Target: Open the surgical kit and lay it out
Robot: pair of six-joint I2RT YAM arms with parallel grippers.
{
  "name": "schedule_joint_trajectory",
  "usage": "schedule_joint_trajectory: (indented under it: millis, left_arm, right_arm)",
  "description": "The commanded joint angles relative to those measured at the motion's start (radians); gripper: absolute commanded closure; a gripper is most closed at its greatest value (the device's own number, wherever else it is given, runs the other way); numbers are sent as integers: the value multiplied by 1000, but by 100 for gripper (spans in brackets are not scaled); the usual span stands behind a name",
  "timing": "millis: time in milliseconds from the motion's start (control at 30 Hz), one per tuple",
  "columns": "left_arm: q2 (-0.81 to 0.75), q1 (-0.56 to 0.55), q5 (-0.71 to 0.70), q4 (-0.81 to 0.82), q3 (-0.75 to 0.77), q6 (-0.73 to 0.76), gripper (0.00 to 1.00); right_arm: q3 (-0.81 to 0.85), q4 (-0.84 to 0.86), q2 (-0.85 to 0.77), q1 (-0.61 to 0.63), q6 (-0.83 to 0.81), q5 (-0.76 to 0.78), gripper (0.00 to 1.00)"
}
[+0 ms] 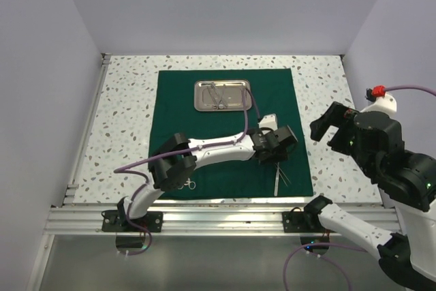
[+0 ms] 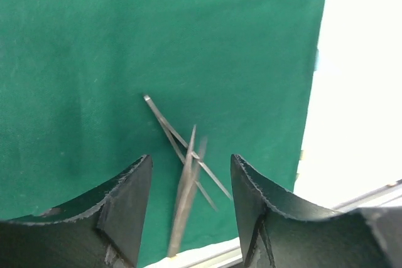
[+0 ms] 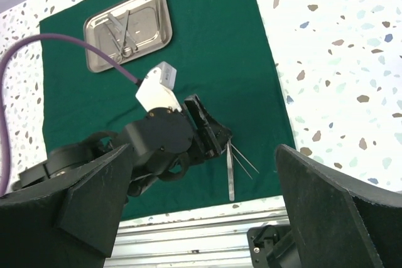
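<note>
Left gripper point(image 2: 190, 162) spread over tweezers point(image 2: 179, 218) on cloth point(image 2: 94, 61); right gripper point(image 1: 332, 123) wide apart over bench point(image 1: 327, 73).

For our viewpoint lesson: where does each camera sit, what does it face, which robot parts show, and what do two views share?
Top external: above, behind the bases, looking down on the green cloth; both arms show.
Left wrist: low over the cloth, facing slim instruments; left pincer shows.
Right wrist: high at right, facing the left arm; right pincer shows.
Shared: top and right wrist show the steel tray.
</note>
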Motion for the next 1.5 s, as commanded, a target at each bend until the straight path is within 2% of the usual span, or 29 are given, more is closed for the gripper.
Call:
schedule_joint_trajectory:
  millis: [0,133,300,333,433,467,567,633,800,1000,1233,1467]
  left_arm:
    - [-59,25,-74,-59,90,33,43]
    - [-118,138,-96,-55,107,186,47]
    - [-84,293,-79,-23,187,385,53]
    - [-48,337,-62,-12,213,460,53]
    - [57,410,-30,10,355,562,53]
    - [86,425,-13,8,438,617,53]
    - [181,474,7,29,541,698,53]
    - [212,497,13,60,544,747,51]
    - [275,531,34,108,544,800,50]
    - [326,543,125,157,544,834,49]
    - [372,543,116,174,567,858,46]
    - [405,543,119,154,560,864,47]
  right_arm:
    - [16,-250,33,0,-10,-18,2]
    - [10,-238,53,-2,17,-8,2]
    - [-36,-204,62,0,62,4,2]
    - [-39,-198,69,-2,77,9,2]
    - [-45,-195,88,-2,115,32,2]
    - [-53,-195,104,-2,126,37,2]
    - [-80,-178,128,0,166,37,2]
    - [-91,-165,145,0,191,37,2]
    - [-90,-145,210,-2,212,60,2]
    - [-109,-103,262,0,218,64,2]
    - [-103,-82,302,-2,198,83,2]
    - [-103,-69,316,-2,171,98,2]
